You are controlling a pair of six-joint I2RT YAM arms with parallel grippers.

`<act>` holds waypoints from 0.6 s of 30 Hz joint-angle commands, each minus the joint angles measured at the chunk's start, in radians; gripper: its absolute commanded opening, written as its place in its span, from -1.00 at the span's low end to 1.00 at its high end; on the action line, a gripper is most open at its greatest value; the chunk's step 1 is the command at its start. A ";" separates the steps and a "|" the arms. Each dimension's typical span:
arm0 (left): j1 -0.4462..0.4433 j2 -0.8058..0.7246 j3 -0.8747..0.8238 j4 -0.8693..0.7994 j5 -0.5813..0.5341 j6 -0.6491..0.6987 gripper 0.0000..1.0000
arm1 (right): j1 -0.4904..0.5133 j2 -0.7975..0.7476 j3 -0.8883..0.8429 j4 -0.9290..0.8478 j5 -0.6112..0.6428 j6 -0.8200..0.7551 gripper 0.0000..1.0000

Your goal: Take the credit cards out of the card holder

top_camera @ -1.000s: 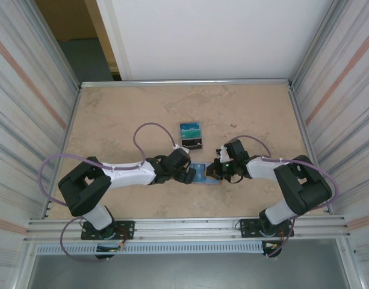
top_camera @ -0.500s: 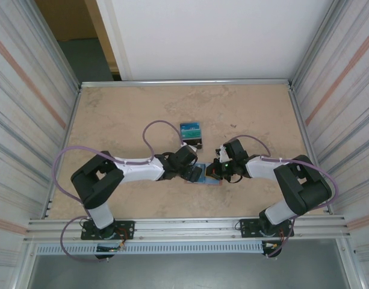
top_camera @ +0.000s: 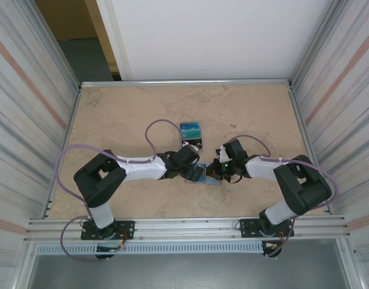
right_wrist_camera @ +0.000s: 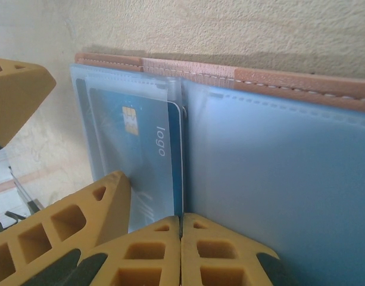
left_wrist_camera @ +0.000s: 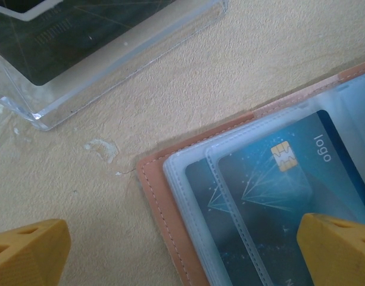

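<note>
Both at card holder [left_wrist_camera: 155, 196]: L gripper [left_wrist_camera: 182, 256] spread wide, R gripper [right_wrist_camera: 181, 235] pinched together.

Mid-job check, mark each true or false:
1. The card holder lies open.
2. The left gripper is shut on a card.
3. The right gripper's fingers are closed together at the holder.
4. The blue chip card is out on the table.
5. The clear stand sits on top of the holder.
1. True. The card holder lies open on the table, with its clear sleeves showing.
2. False. The left gripper is wide open, its fingers straddling the holder's corner.
3. True. The right gripper is shut, with its tips at the sleeves near the fold.
4. False. The blue chip card sits inside a clear sleeve.
5. False. The clear stand stands beside the holder, with bare table between them.
</note>
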 commanded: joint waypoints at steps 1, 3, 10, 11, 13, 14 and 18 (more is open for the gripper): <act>-0.005 0.027 -0.017 -0.115 -0.039 0.027 0.97 | -0.007 0.002 -0.012 0.003 -0.001 0.001 -0.90; -0.005 0.015 -0.025 -0.121 -0.046 0.027 0.97 | -0.011 -0.003 -0.019 0.004 -0.001 0.003 -0.94; -0.004 -0.021 -0.044 -0.126 -0.055 0.025 0.97 | -0.027 -0.035 -0.033 -0.007 0.000 0.000 -0.97; -0.004 -0.022 -0.043 -0.126 -0.056 0.025 0.97 | -0.029 -0.040 -0.034 -0.009 0.001 0.001 -0.96; -0.005 -0.024 -0.042 -0.125 -0.055 0.026 0.97 | -0.032 -0.051 -0.035 -0.010 -0.001 0.002 -0.96; -0.004 -0.024 -0.042 -0.125 -0.056 0.027 0.97 | -0.034 -0.056 -0.037 -0.012 -0.001 0.002 -0.96; -0.003 -0.018 -0.040 -0.124 -0.053 0.029 0.97 | -0.037 -0.063 -0.039 -0.015 -0.002 0.002 -0.95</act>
